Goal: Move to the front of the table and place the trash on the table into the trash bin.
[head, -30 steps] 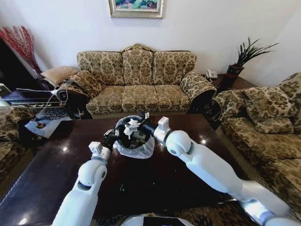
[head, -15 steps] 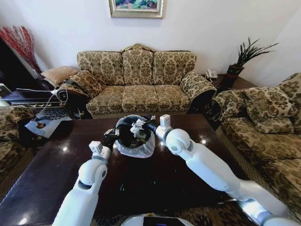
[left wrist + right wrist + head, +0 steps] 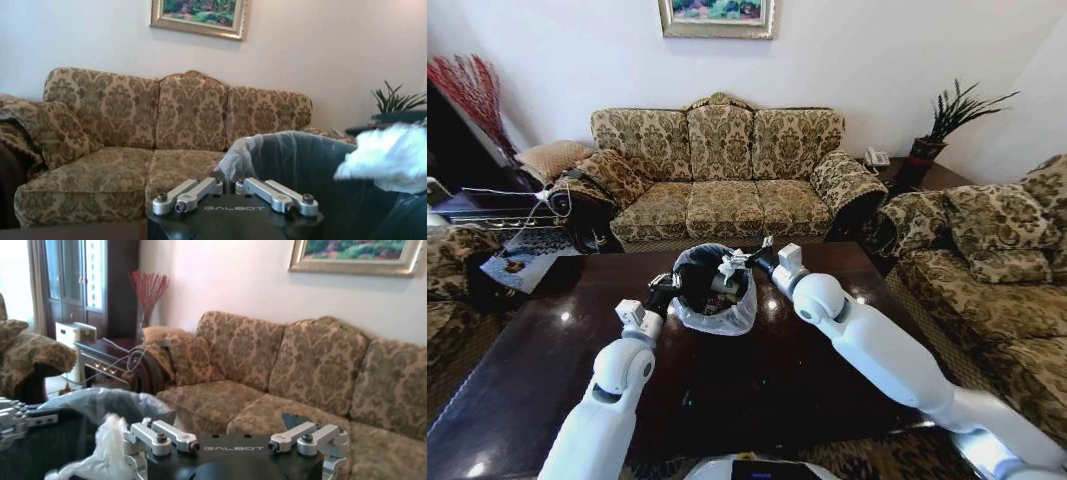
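Note:
The trash bin (image 3: 717, 312), dark with a whitish bag over its rim, stands on the dark glossy table (image 3: 777, 385). My left gripper (image 3: 667, 288) is at the bin's left rim, its fingers (image 3: 193, 192) drawn together where the bag's edge (image 3: 235, 159) rises. My right gripper (image 3: 750, 262) hovers at the bin's right rim with its fingers (image 3: 137, 462) spread wide. A piece of trash, crumpled white paper (image 3: 730, 266), hangs against one finger over the bin's mouth (image 3: 105, 450) (image 3: 392, 157). Some scraps lie inside the bin.
A patterned sofa (image 3: 717, 190) stands behind the table and a second one (image 3: 992, 260) is to the right. An armchair (image 3: 452, 265) and a dark cabinet are to the left. A potted plant (image 3: 937, 130) sits on a corner stand.
My right gripper has drawn back to the right, from over the bin's middle to its right rim, and the white paper has moved with it. The left arm has stayed still.

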Controlling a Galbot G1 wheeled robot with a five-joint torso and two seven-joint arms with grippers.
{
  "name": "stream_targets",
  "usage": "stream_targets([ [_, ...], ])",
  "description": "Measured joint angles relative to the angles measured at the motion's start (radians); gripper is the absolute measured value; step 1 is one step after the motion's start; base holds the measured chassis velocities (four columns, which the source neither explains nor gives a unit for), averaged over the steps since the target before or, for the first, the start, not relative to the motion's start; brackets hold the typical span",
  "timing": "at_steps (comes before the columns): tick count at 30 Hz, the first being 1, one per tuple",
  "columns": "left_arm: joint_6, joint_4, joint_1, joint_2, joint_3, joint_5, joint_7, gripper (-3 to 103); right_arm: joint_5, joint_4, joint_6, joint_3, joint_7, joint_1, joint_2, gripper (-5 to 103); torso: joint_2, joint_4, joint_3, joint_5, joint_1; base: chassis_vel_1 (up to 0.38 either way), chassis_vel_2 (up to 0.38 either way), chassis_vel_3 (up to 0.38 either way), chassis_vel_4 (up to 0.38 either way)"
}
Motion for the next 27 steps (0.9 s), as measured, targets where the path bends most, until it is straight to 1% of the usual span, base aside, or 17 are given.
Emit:
stream_targets([
  [4,0.0,-0.001,0.0,-0.002,0.005,0.002,0.001,3,-0.003,0.008,0.009,0.013,-0.006,0.011,-0.005,100,0.0,0.0001,0.0,-0.0002,0.0,0.0,0.0,0.0,0.0],
  [14,0.0,-0.004,0.004,-0.007,0.005,0.007,0.002,3,0.01,0.003,0.023,-0.012,-0.014,0.055,0.043,100,0.0,0.0002,0.0,-0.0001,0.0,0.0,0.0,0.0,0.0],
  [16,0.001,-0.005,0.006,-0.008,0.003,0.007,0.002,3,0.021,-0.001,0.044,-0.01,-0.014,0.06,0.049,100,0.0,0.0003,0.0,-0.0002,0.0,0.0,0.0,0.0,0.0],
  [18,0.001,-0.006,0.006,-0.008,0.003,0.007,0.002,3,0.023,-0.001,0.049,-0.008,-0.014,0.06,0.048,100,0.0,0.0003,0.0,-0.0002,0.0,0.0,0.0,0.0,0.0],
  [21,0.003,-0.007,0.009,-0.005,-0.002,0.007,0.0,3,0.031,0.044,0.085,0.011,-0.015,0.027,0.021,100,0.0,0.0002,0.0,-0.0001,0.0,0.0,0.0,0.0,0.0],
  [24,0.005,-0.007,0.008,0.0,-0.003,0.007,-0.001,3,0.032,0.077,0.084,0.02,-0.015,0.005,0.002,100,0.0,0.0,0.0,0.0,0.0,0.0,0.0,0.0,0.0],
  [25,0.008,-0.007,0.006,0.006,-0.005,0.005,-0.001,3,0.03,0.114,0.072,0.028,-0.015,-0.014,-0.02,100,0.0,-0.0001,0.0,-0.0001,0.0,0.0,0.0,0.0,0.0],
  [27,0.009,-0.007,0.005,0.007,-0.005,0.004,-0.001,3,0.03,0.125,0.069,0.029,-0.015,-0.017,-0.026,100,0.0,0.0,0.0,0.0,0.0,0.0,0.0,0.0,0.0],
])
